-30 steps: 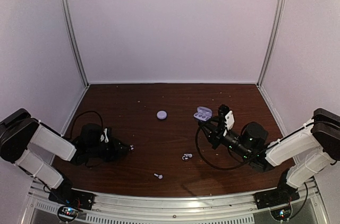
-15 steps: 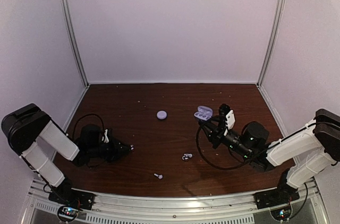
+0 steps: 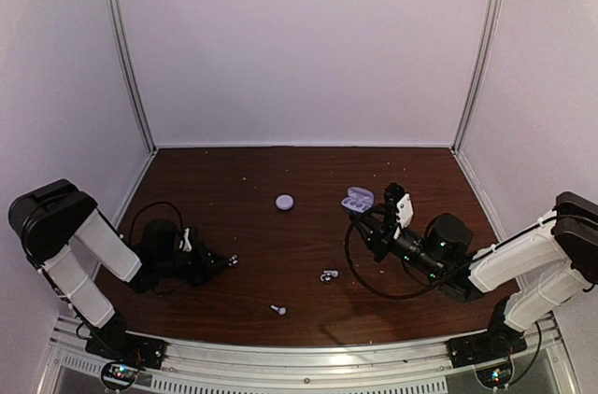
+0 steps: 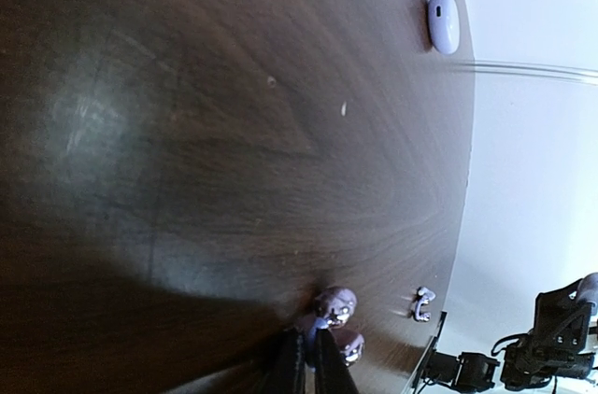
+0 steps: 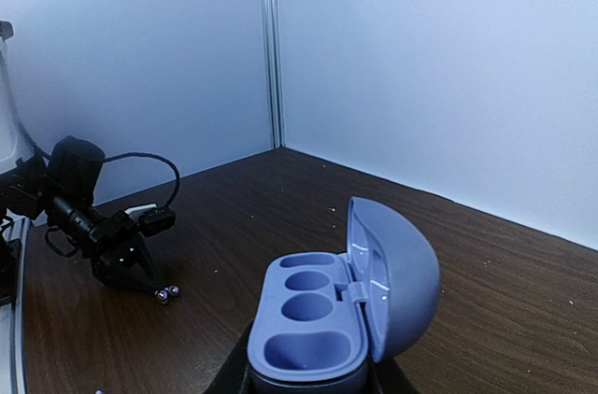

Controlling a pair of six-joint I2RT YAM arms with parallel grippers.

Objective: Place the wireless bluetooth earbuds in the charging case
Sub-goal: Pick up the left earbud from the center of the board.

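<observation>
My left gripper [image 3: 224,262] is low on the left of the table, its fingers [image 4: 292,364] nearly closed on the stem of a tiny lilac earbud [image 4: 335,303]. The earbud is at or just above the wood, with its two shiny round ends side by side. My right gripper [image 3: 367,218] is shut on the base of the lilac charging case [image 5: 341,319], whose lid stands open over empty sockets. The case also shows in the top view [image 3: 356,199]. A second earbud [image 3: 328,274] lies mid-table and a third [image 3: 277,308] lies nearer the front edge.
A closed round lilac case [image 3: 284,202] sits mid-table toward the back, also in the left wrist view [image 4: 443,22]. Black cables loop beside both arms. White walls enclose the table on three sides. A metal rail runs along the front edge.
My left arm's upper links have swung up and inward, while its gripper stays at about the same spot with the earbud. The right arm and the case have hardly moved.
</observation>
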